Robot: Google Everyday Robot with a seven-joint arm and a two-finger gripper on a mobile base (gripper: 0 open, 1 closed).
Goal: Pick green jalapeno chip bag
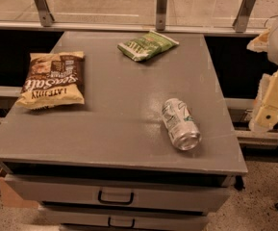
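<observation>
The green jalapeno chip bag [147, 45] lies flat at the far middle of the grey cabinet top [124, 124], its white striped panel toward the left. My gripper [269, 110] hangs at the right edge of the view, off the table's right side and well to the right of and nearer than the bag. It holds nothing that I can see.
A larger brown-and-yellow chip bag [53, 79] lies at the left. A silver-green soda can [180, 123] lies on its side at the right front, between my gripper and the table's middle. A glass railing with metal posts [161, 7] runs behind. Drawers with handles [115, 196] are below.
</observation>
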